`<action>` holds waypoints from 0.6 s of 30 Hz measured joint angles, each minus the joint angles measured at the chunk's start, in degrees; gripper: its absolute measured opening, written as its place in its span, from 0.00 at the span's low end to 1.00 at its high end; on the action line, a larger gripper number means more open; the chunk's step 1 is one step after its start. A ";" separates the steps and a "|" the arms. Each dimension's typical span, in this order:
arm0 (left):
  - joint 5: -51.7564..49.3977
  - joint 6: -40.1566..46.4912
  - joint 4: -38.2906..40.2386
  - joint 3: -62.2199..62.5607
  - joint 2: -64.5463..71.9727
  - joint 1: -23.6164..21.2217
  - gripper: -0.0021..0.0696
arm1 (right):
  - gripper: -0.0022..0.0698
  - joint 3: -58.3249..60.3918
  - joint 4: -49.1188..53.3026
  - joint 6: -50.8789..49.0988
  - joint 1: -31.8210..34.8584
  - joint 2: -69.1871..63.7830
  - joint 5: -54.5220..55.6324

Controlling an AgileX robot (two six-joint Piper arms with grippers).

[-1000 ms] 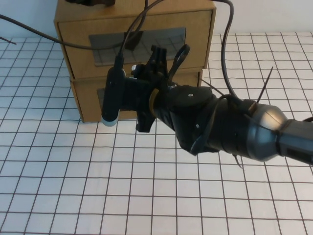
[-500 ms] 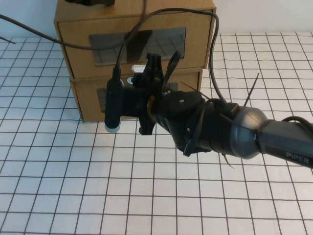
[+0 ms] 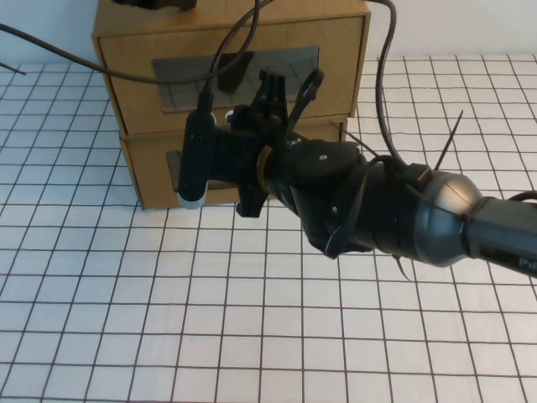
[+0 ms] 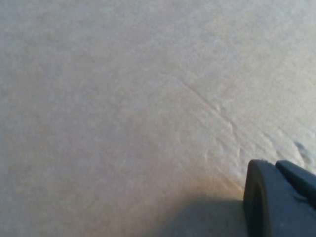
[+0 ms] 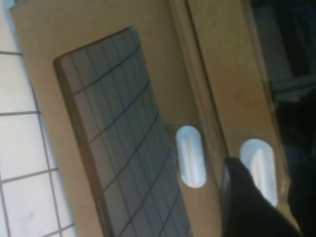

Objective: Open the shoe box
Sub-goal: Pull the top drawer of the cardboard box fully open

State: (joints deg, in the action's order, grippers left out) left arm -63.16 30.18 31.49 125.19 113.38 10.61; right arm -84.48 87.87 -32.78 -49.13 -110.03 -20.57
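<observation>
Cardboard shoe boxes, an upper shoe box (image 3: 126,50) stacked on a lower shoe box (image 3: 151,180), stand at the far side of a white gridded table (image 3: 126,319). The right gripper (image 3: 289,88) hovers at their fronts with its jaws apart, gripping nothing, one fingertip (image 5: 237,190) just beside an oval finger hole (image 5: 257,168). Its black arm (image 3: 377,210) reaches in from the right, hiding much of the lower front. The left gripper (image 4: 276,202) sits close against bare cardboard; its fingertips touch.

1. The right arm (image 3: 394,210) reaches in from the right, stretched low across the middle.
2. The right gripper (image 3: 289,88) points away from the robot, fingers (image 5: 242,197) standing apart.
3. The left gripper (image 4: 279,200) shows two dark tips, touching.
</observation>
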 joint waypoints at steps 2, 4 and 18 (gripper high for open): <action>0.00 0.00 0.00 0.00 0.00 0.00 0.03 | 0.31 0.00 0.80 0.00 0.00 -0.44 0.20; 0.00 0.00 0.00 0.00 0.00 0.00 0.03 | 0.31 -0.28 1.47 -0.15 0.00 -1.11 0.29; -0.34 0.00 0.09 0.00 0.00 0.00 0.03 | 0.31 -4.64 1.67 -0.21 1.18 -4.82 -0.27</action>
State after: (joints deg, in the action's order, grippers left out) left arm -63.51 30.18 31.58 125.19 113.38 10.61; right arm -89.13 89.54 -32.99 -47.94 -114.85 -20.84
